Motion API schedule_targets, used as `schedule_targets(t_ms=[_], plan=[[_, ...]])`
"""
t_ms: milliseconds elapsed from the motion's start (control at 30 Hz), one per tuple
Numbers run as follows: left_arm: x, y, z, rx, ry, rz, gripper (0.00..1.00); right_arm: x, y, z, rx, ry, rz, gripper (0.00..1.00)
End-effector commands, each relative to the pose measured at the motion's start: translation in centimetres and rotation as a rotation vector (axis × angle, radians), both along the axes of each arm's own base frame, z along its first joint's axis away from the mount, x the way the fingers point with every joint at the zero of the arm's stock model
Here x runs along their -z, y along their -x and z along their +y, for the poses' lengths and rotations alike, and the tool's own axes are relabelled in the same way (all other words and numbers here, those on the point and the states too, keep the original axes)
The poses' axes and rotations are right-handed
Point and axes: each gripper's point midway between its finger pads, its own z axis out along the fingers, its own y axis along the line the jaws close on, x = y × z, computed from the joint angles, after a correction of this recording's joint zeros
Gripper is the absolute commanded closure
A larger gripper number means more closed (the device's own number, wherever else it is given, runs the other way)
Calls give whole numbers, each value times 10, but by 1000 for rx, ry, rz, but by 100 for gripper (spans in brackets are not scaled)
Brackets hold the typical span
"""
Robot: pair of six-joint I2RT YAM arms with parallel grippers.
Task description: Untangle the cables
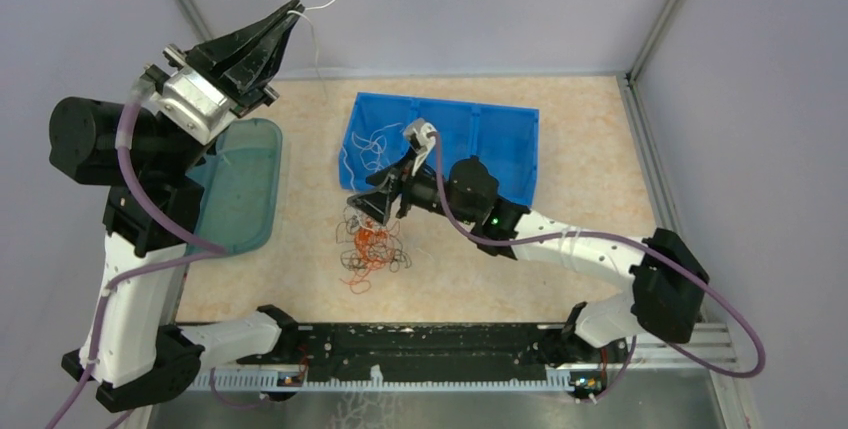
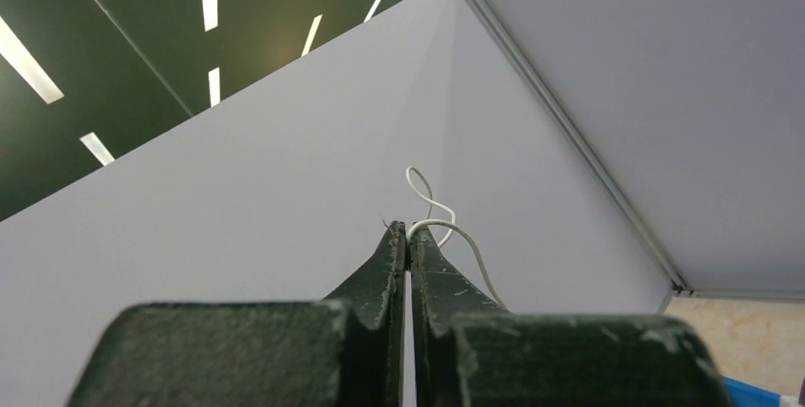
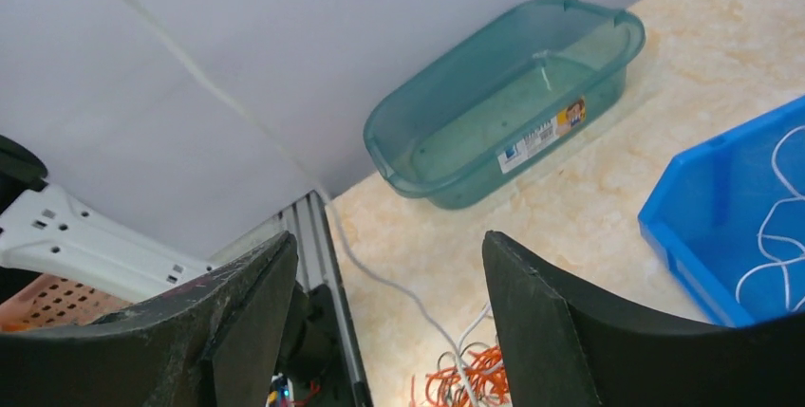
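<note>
Left gripper (image 1: 292,15) is raised high, fingers clenched on one white cable (image 2: 463,234). That strand trails down toward the tangle (image 1: 372,247) of red-orange, black and white cables on the table (image 1: 560,279), just in front of the blue bin (image 1: 505,154). Right gripper (image 1: 378,207) hangs over the tangle, fingers spread, holding nothing.

Step in hand: drawing one strand free. The next move likely calls for the right gripper to pin the pile while the left pulls clear.
</note>
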Motion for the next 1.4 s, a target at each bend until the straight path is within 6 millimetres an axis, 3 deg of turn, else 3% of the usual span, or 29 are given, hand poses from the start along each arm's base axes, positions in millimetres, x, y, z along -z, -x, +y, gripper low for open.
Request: schedule_targets(t_ms=[0, 300, 567, 700, 967, 1067, 1133, 1367], plan=[[-5, 9, -1, 39, 9, -7, 95, -23, 5, 19, -65, -55, -59, 30], [-12, 11, -3, 53, 19, -20, 95, 26, 6, 43, -109, -9, 38, 58], [-38, 20, 1, 58, 48, -90, 95, 113, 16, 44, -92, 68, 186, 65], [-57, 28, 6, 54, 73, -146, 95, 169, 16, 42, -71, 141, 273, 66], [-101, 43, 34, -87, 160, -361, 97, 233, 19, 33, -25, 223, 383, 69], [-110, 44, 43, -146, 185, -402, 97, 237, 19, 28, -7, 224, 389, 69], [-102, 34, 39, -167, 152, -382, 97, 226, 16, 26, 6, 211, 369, 67], [-37, -16, 17, -237, 15, -256, 96, 169, 8, 7, 74, 173, 268, 52]])
